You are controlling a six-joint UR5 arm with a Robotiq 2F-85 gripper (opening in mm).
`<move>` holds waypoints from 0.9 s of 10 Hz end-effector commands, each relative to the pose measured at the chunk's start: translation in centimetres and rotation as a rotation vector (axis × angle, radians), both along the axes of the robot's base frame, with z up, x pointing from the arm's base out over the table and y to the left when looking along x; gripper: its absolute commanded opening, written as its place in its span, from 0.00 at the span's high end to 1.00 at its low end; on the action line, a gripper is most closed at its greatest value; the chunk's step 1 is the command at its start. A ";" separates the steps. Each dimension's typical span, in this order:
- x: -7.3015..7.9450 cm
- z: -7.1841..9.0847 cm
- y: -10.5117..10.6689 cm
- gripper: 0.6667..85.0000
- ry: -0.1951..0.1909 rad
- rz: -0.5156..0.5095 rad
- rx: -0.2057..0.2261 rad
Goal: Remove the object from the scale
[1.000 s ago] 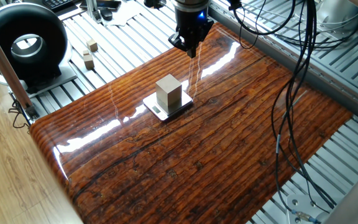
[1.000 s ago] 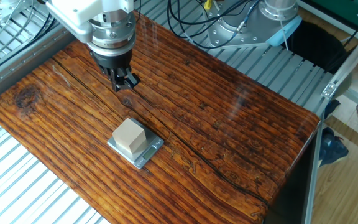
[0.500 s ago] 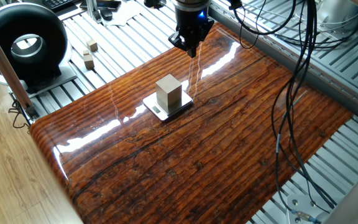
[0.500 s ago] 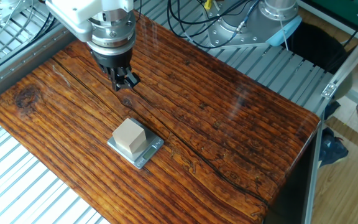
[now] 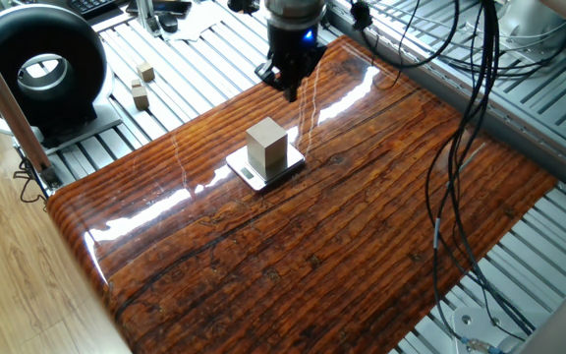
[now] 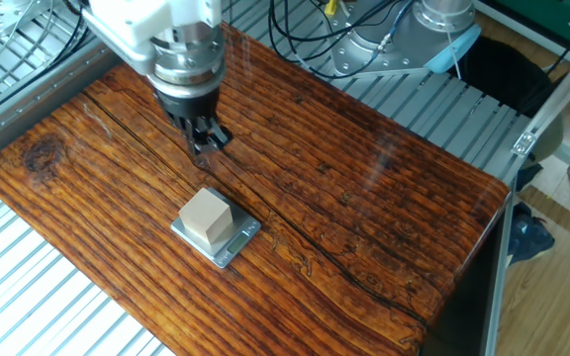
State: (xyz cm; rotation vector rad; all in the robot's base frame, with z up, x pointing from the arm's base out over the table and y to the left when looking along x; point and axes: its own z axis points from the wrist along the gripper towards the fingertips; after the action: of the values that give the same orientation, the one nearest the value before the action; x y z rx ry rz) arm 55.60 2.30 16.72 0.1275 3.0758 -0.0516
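The wooden block stands on the scale, apart from the gripper, whose jaws hang pressed together, empty.

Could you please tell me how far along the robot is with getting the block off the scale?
Nothing is finished yet: the wooden block stands upright on the scale, untouched. In hand is the approach: the gripper hangs above the wooden tabletop, beyond the block and holding nothing; the other fixed view shows the same. Its fingers are closed. Left: reach the block, grasp it, lift it off and set it down.
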 end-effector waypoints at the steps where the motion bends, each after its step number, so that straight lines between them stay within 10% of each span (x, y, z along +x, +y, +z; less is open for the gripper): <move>1: 0.5 -1.1 3.2 1.00 -0.040 -0.019 0.069; 4: -0.3 -1.0 3.0 1.00 -0.002 -0.017 0.072; 6: -2.3 -1.0 0.2 1.00 0.071 -0.045 -0.035; 8: -0.7 -1.0 2.2 1.00 0.011 -0.019 0.043; 9: -2.1 -1.1 1.7 1.00 0.065 0.022 0.021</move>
State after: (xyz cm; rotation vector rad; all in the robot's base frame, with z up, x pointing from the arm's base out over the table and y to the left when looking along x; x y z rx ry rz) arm 54.26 3.80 15.59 0.1430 3.1124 -0.0335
